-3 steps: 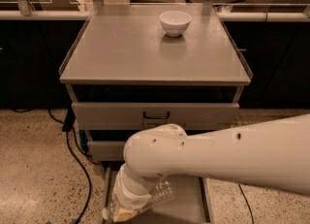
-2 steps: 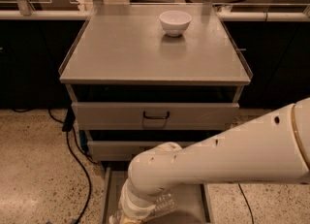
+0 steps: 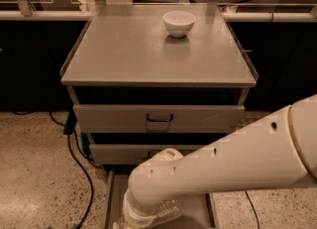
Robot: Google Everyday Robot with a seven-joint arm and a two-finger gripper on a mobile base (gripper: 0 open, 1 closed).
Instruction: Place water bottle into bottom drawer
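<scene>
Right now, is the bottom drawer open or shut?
Open: the bottom drawer juts forward of the upper drawer fronts, its side wall exposed. The claw sits low over it, by the water bottle.

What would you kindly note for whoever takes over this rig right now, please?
Gripper: low at the bottom edge of view, over the open bottom drawer, largely hidden behind the arm.
Water bottle: partly visible beside the gripper, above the drawer floor; whether it rests there cannot be told.
Done: drawer open, bottle brought to it.
Left: set the bottle inside, let go, withdraw.
White bowl on the cabinet top: not involved.
</scene>
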